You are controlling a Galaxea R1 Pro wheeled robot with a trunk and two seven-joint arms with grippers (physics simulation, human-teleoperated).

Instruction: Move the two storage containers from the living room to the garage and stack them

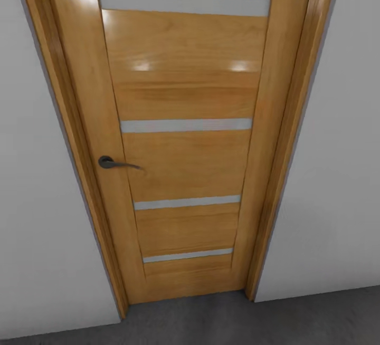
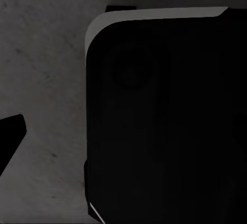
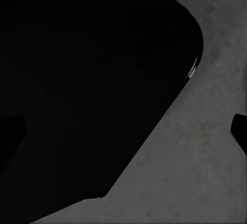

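The two orange-red storage containers are not being shown at this moment, so their place cannot be told; from the task wording alone, such thin-walled open boxes are being judged light but somewhat flexible, best taken by opposite rims or long walls. A closed honey-coloured wooden door [image 1: 182,139] with pale horizontal strips and a dark metal lever handle [image 1: 113,163] is being faced, set between plain pale grey walls [image 1: 338,176]. Dark grey mottled concrete floor [image 1: 253,321] is being seen beneath the robot's black rounded body [image 2: 164,121], and whether either gripper is open or closed cannot be told.
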